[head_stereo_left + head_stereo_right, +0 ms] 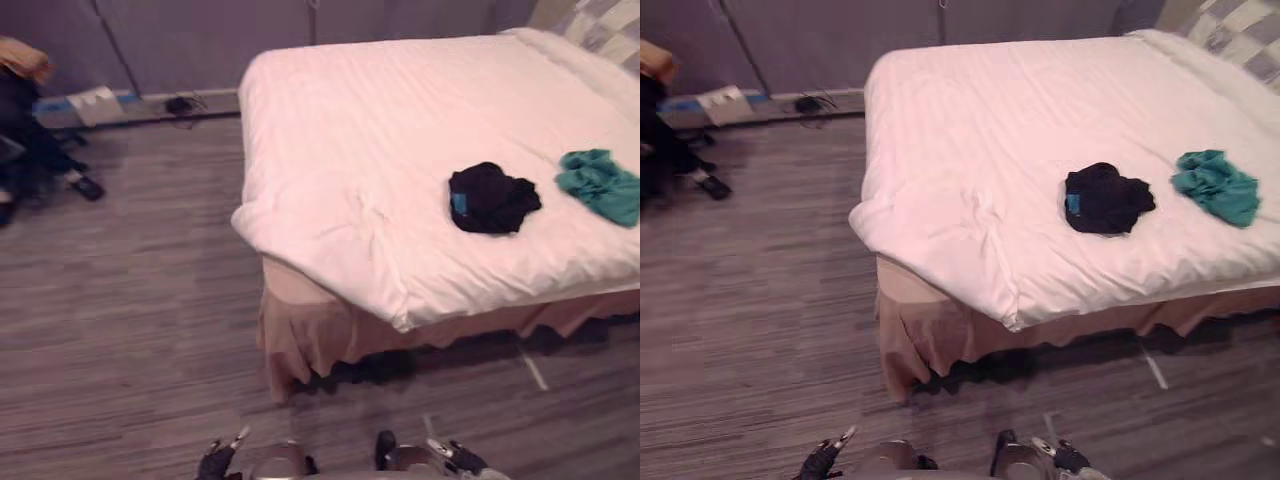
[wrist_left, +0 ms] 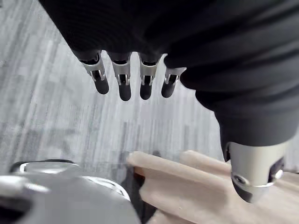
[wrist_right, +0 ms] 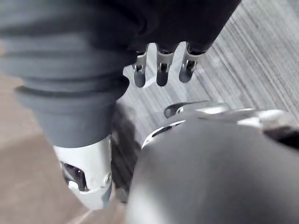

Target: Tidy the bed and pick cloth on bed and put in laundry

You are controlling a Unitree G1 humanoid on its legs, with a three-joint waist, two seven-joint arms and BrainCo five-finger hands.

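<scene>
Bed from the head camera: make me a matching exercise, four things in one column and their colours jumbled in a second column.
Things:
1. left cloth
2. right cloth
3. bed cover
4. bed skirt

Colours:
A. tan
B. black
C. white
D. teal

Pairs: 1-B, 2-D, 3-C, 4-A

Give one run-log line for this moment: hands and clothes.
left hand open | right hand open | crumpled black cloth, crumpled teal cloth on white bed | not picked
</scene>
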